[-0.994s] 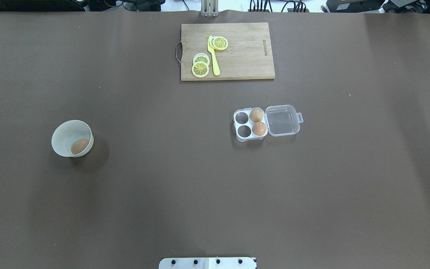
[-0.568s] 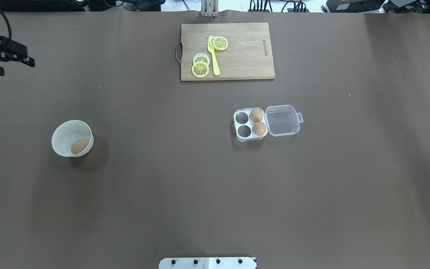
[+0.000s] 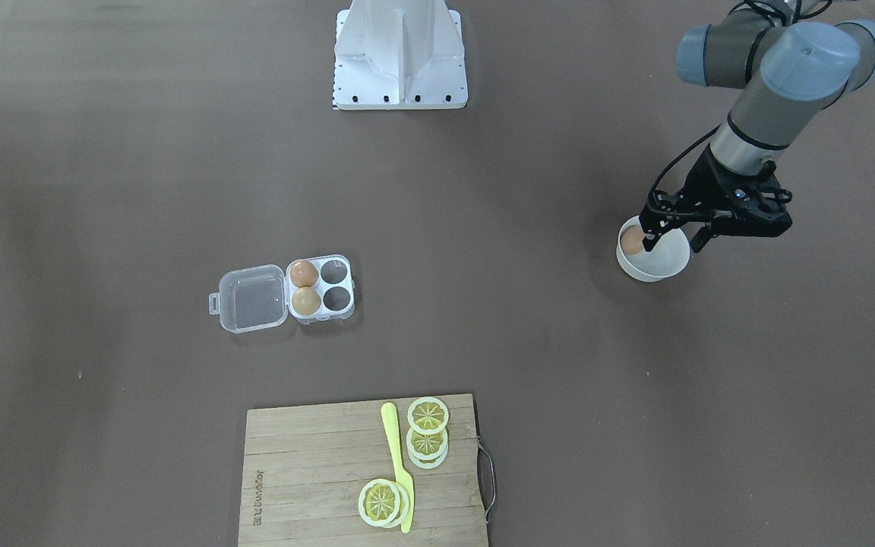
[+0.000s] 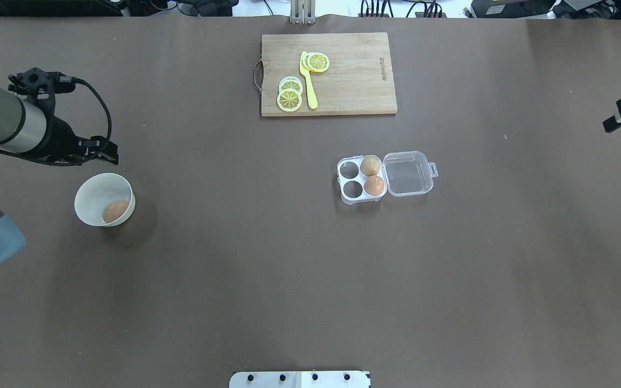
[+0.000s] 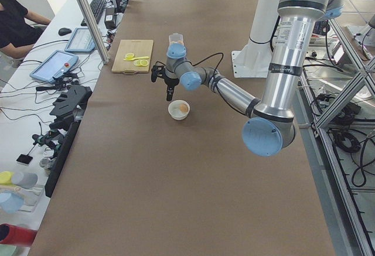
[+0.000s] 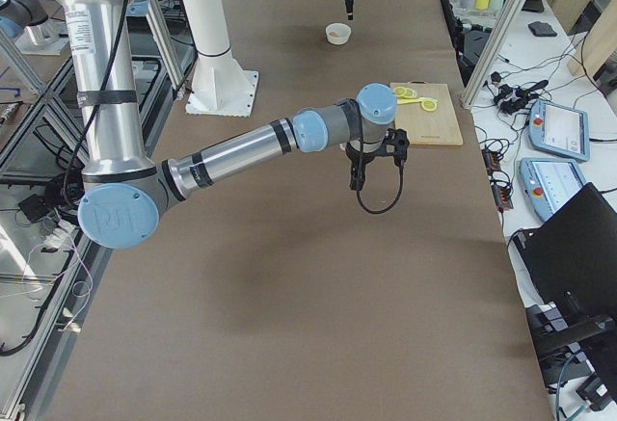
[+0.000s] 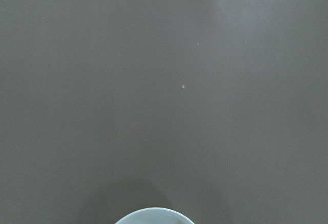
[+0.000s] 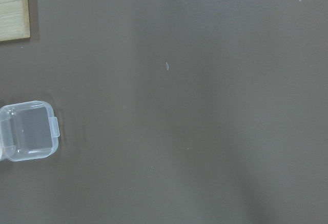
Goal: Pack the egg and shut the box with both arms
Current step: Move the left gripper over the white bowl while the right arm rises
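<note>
An orange-brown egg (image 4: 115,211) lies in a white bowl (image 4: 95,188) at the table's left; it also shows in the front view (image 3: 632,241). My left gripper (image 3: 673,237) hangs open just above the bowl (image 3: 665,267), at its far side in the overhead view (image 4: 99,154). The clear box (image 4: 361,179) stands mid-table with its lid (image 4: 407,173) laid open to the right. It holds two eggs (image 4: 374,185) in the cells next to the lid; its two left cells (image 4: 351,188) are empty. My right gripper (image 4: 615,114) is open at the right edge, far from the box.
A wooden cutting board (image 4: 353,75) with lemon slices (image 4: 289,99) and a yellow knife (image 4: 308,86) lies at the far middle. The robot base (image 4: 299,379) is at the near edge. The right wrist view shows the lid (image 8: 28,130) at its left.
My left arm has come in from the left edge and moved down over the bowl. My right gripper has come into view at the right edge. Eggs, bowl and box have not moved.
</note>
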